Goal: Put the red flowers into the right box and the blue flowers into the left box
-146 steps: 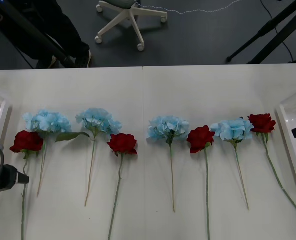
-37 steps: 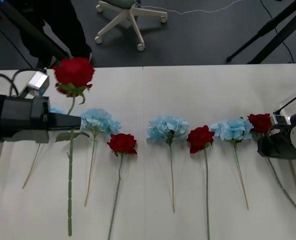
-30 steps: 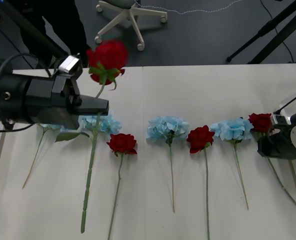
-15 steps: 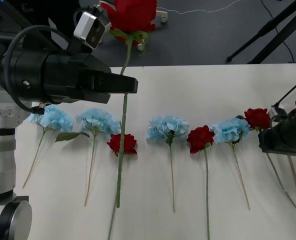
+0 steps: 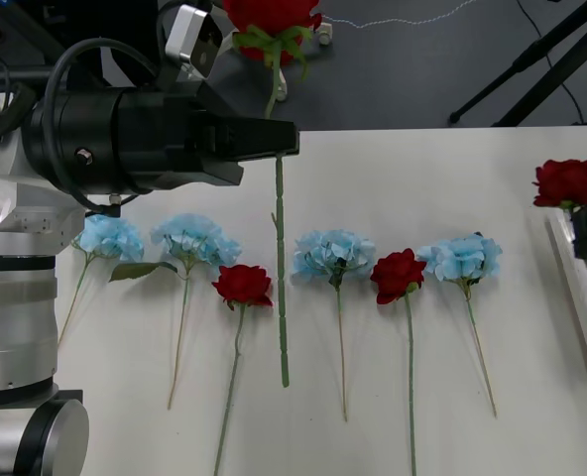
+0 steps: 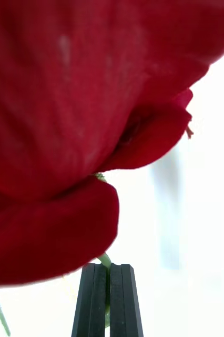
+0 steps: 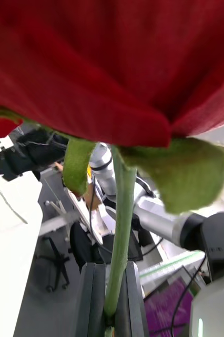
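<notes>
Red flower in the left arm: its bloom (image 5: 269,15) is at the top of the front view, left of centre. The stem hangs straight down over the desk (image 5: 422,178), and its tip ends between a lying red flower (image 5: 244,285) and a blue flower (image 5: 333,253). Held this high, it clears the row beneath.
Left pincer (image 5: 290,140): pressed together on the green stem (image 7: 120,226) just under the bloom's leaves, so the long stem hangs plumb rather than swinging.
Second red flower (image 5: 566,182): upper right of the front view, raised off the desk, above the rim of the clear right box (image 5: 568,288).
Right pincer (image 6: 108,300): pinching that flower's thin stem close beneath the petals, which keeps the head steady for a drop into the box.
Row lying on the desk: the two flowers named, another red flower (image 5: 398,274), and three more blue flowers (image 5: 110,238) (image 5: 194,238) (image 5: 462,256), all heads toward the far edge.
Judgement: the right arm's flower looks nearly placed. The left arm's flower is far from the right box, so it needs a long carry across the row.
</notes>
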Available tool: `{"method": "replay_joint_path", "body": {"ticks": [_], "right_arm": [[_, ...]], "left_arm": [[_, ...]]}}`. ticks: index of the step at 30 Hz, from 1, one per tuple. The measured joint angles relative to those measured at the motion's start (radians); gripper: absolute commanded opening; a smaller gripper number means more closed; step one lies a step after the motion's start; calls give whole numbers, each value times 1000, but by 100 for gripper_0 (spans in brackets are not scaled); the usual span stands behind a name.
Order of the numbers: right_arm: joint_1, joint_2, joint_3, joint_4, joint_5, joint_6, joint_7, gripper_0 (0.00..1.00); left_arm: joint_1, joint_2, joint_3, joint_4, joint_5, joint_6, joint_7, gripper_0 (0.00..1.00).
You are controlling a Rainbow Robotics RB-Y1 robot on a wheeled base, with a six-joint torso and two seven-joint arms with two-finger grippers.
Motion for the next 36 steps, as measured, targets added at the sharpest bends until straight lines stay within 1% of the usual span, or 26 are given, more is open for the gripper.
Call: {"method": "replay_joint_path", "body": {"ticks": [4,8,15,19,23,28,36], "right_arm": [[-11,-34,-16,94,36,-1,13,0],[-46,-40,-20,200,125,-6,134,0],[-180,-41,-23,471,183,-53,283,0],[-232,-41,-23,583,207,-111,370,0],[-242,-41,-23,637,243,-173,398,0],[-242,-33,-23,669,281,-187,408,0],[-243,21,-23,755,324,-269,408,0]], "left_arm": [[0,-1,-3,0,-22,-15,0,0],[0,-2,-6,0,-33,-29,0,0],[-1,-3,-8,0,-35,-30,0,0],[-1,-3,-8,0,-36,-30,0,0],[-1,-3,-8,0,-41,-30,0,0],[-1,-3,-8,0,-41,-30,0,0],[-1,-3,-9,0,-41,-30,0,0]]}}
